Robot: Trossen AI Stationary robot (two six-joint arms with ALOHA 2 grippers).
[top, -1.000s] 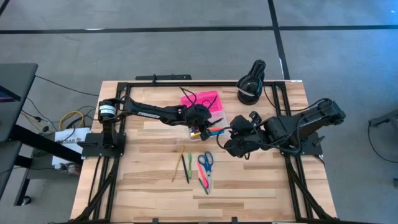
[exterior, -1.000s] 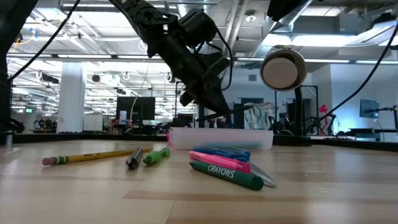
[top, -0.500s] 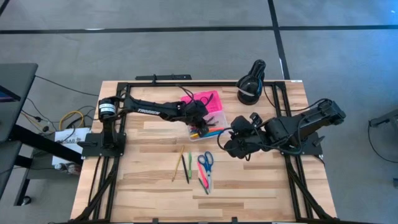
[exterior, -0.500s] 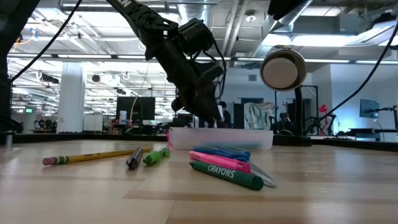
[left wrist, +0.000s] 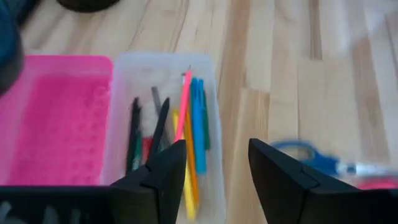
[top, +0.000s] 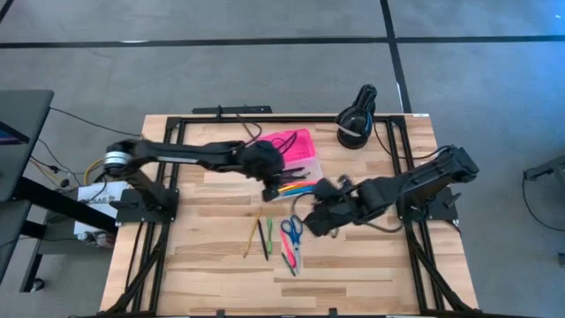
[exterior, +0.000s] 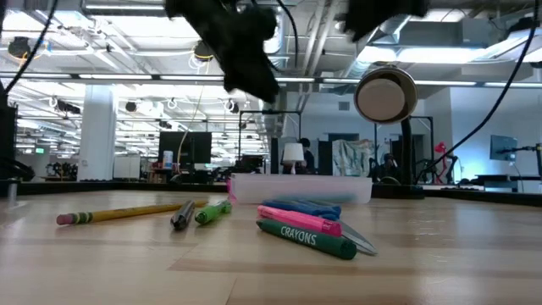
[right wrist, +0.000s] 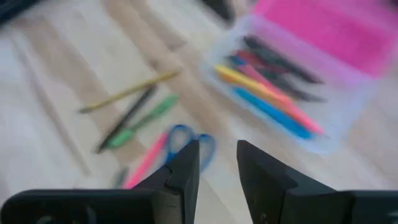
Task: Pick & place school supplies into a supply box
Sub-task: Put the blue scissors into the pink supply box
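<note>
"CRAYONS" is printed on the green marker (exterior: pixel 315 240) lying on the worktop (top: pixel 203 256). Pens (left wrist: pixel 190 127) are held in the clear box (left wrist: pixel 163 68) beside its pink lid (left wrist: pixel 53 118). Both the left gripper (left wrist: pixel 212 163) and the right gripper (right wrist: pixel 217 163) are seen with fingers parted and empty.

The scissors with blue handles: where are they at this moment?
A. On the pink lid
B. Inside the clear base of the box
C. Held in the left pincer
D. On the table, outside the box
D: the scissors lie on the wooden table beside loose pens, apart from the supply box, and both pincers are empty.
</note>
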